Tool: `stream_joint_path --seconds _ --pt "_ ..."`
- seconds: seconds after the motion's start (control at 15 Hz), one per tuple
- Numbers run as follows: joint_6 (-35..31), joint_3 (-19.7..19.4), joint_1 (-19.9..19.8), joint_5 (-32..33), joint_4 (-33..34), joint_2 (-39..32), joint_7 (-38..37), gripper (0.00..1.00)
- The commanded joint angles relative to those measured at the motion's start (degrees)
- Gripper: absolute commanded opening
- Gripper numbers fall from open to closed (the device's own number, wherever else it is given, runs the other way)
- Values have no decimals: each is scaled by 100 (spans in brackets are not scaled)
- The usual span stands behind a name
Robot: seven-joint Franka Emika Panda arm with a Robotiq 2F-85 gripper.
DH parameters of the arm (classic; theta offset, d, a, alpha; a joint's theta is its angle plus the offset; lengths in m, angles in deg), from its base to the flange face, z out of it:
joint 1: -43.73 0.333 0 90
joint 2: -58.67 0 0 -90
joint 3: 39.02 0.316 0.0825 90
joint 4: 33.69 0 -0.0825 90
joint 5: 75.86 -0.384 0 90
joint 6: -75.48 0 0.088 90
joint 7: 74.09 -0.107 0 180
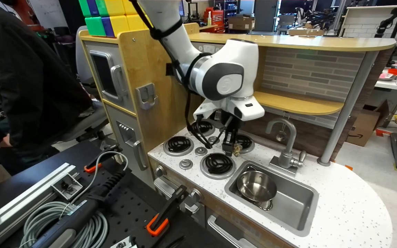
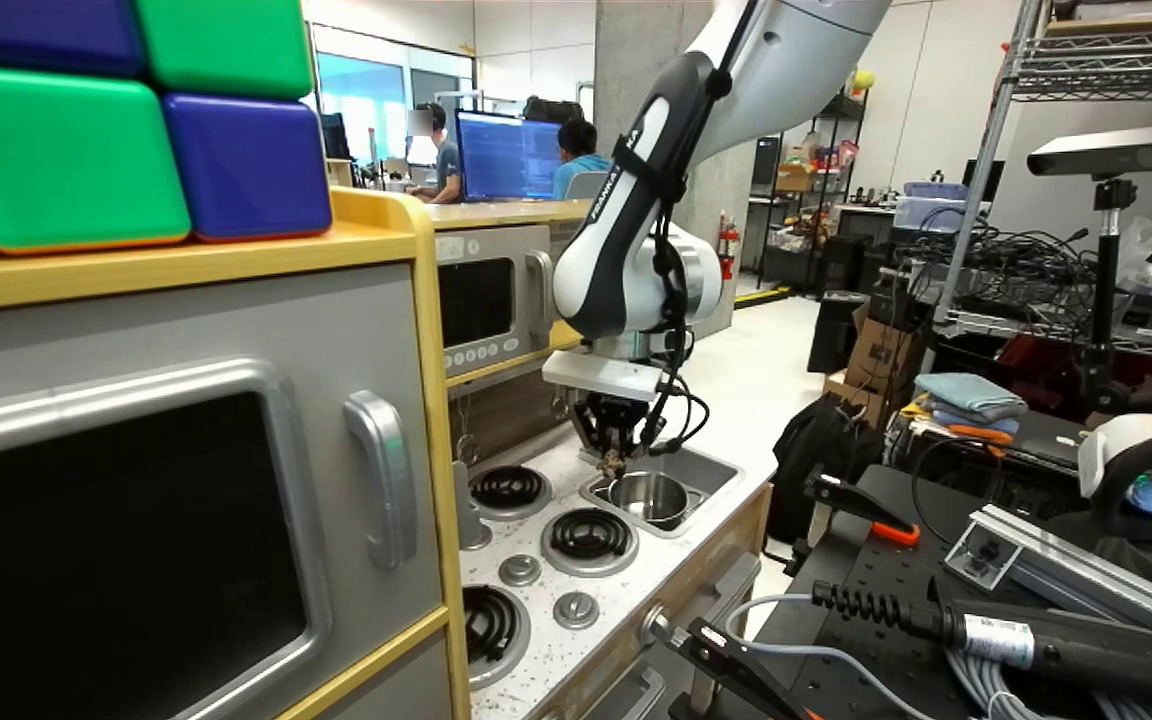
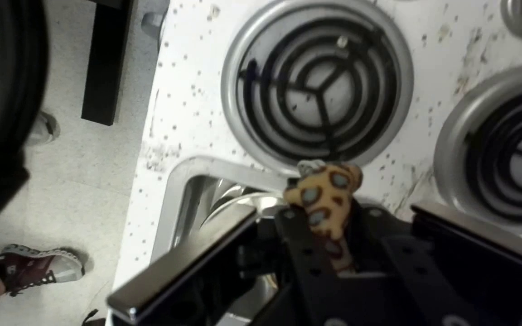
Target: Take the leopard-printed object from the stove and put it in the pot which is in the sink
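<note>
Leopard-printed object [image 3: 326, 194] aloft, the white stove [image 1: 195, 171] lies beneath, its four coil burners [image 1: 218, 163] beside the grey sink [image 1: 295, 208]. Above the stove hangs the gripper [image 3: 331, 219]; upright inside the sink's stove-side end stands the silver pot [image 1: 256, 187]. Smallest, the object is held between the closed jaws.

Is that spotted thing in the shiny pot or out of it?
Out. The wrist view shows the spotted thing gripped in the hand; in an exterior view the pot shows only bare metal inside.
</note>
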Motion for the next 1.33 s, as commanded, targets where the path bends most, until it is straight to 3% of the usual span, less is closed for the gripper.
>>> stream_joint_path --seconds 0.0,0.33,0.4,0.47,0.53,0.73,1.07,1.27 --pt "573 -92 -343 -251 740 -527 -350 4" --pt "878 74 -860 -591 1655 -1354 -581 4" --pt "919 111 -928 -642 1851 -1513 -620 13" --pt "954 164 -980 -693 2001 -1630 -651 42" --pt "955 196 -1008 -717 2097 -1694 -673 43" --pt "1126 387 -1122 -784 2256 -1688 -518 63" --pt "937 943 -1316 -949 1338 -648 601 100" --pt "1475 948 -1255 -864 489 279 1371 100"
